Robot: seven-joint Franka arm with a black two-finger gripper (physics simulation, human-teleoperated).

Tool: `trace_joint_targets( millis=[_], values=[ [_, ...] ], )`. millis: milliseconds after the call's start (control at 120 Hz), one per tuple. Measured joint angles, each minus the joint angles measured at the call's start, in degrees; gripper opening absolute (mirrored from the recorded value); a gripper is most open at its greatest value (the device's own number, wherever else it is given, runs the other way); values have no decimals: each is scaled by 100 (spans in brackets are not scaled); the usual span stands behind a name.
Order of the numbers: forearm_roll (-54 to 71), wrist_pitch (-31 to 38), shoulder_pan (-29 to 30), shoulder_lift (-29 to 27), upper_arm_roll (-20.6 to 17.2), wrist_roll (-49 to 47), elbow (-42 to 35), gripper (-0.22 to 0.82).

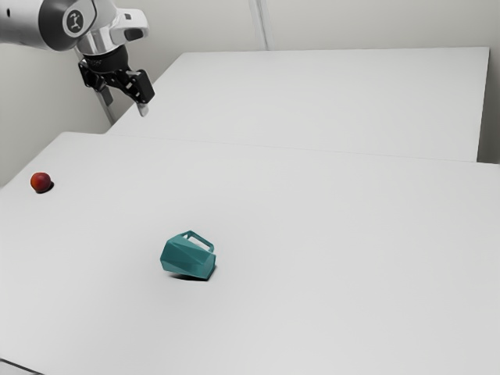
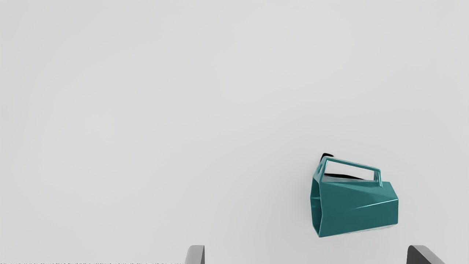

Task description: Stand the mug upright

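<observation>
The mug (image 1: 187,258) and ball (image 1: 41,182) lie apart on the table (image 1: 336,258).

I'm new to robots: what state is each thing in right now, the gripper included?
Mug: lying on its side, not upright, handle attached.
Gripper: open, fingers wide apart, raised above the table.
Red round object: resting on the table, apart from the mug.

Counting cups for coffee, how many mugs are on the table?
1: the teal mug, on its side on the table, toward the exterior view's right from the round red thing.
</observation>
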Motion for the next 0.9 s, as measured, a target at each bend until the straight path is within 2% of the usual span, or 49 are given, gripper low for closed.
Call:
trace_joint_targets(
  millis=[358,500,792,900],
  values=[
    [4,15,124,-4,28,24,-195,60],
    [-503,2,565,214,70,40,-253,60],
    [-2419,-16,1646,683,79,63,-1051,60],
    [-2947,-14,1871,923,80,68,-1294,60]
  ],
)
